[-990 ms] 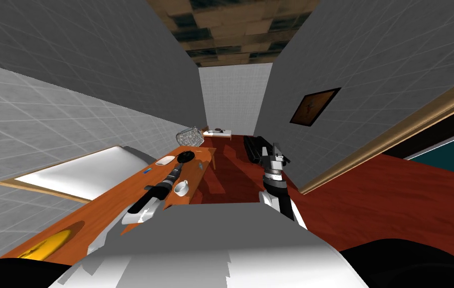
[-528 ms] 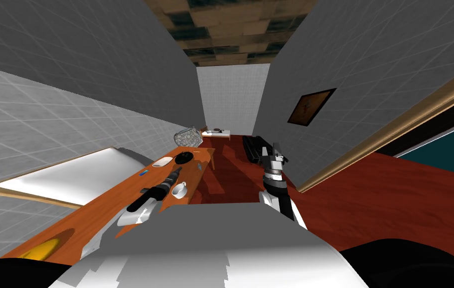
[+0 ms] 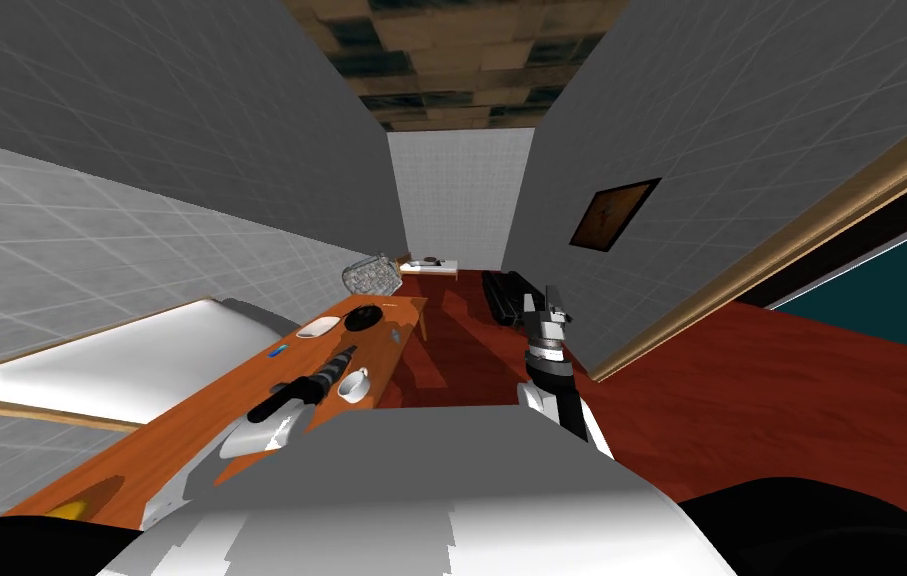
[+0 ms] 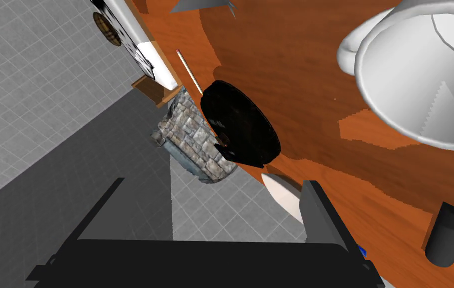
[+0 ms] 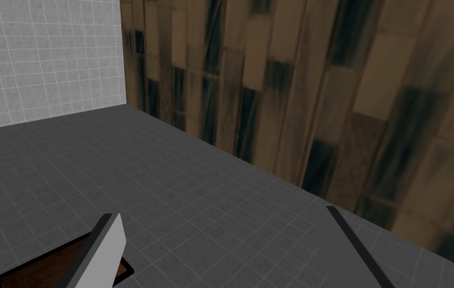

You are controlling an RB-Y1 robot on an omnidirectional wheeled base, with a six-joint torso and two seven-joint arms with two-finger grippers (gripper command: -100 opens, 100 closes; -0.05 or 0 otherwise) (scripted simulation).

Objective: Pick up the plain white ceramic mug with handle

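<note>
Little has changed between the left gripper and the white mug. What shifted over the last second is our own view. The whole head picture has swung, so the picture frame and everything on the orange wooden table slid together, and that is our move rather than theirs. The mug stands where it stood, near the table's edge closest to us, and the left forearm reaches out over the tabletop just beside it.

From the left wrist the jaws are spread wide with nothing between them. The mug sits off to one side, outside one finger, with its mouth turned toward the camera and its handle on the side toward the black round dish. Past the dish are a stone-patterned basket and a white oval plate.

We judge the approach unfinished, since the hand has yet to line up so that the mug's wall falls between the fingers.

Our right gripper is held up in front of the chest, well apart from the table, jaws also spread and empty.
</note>
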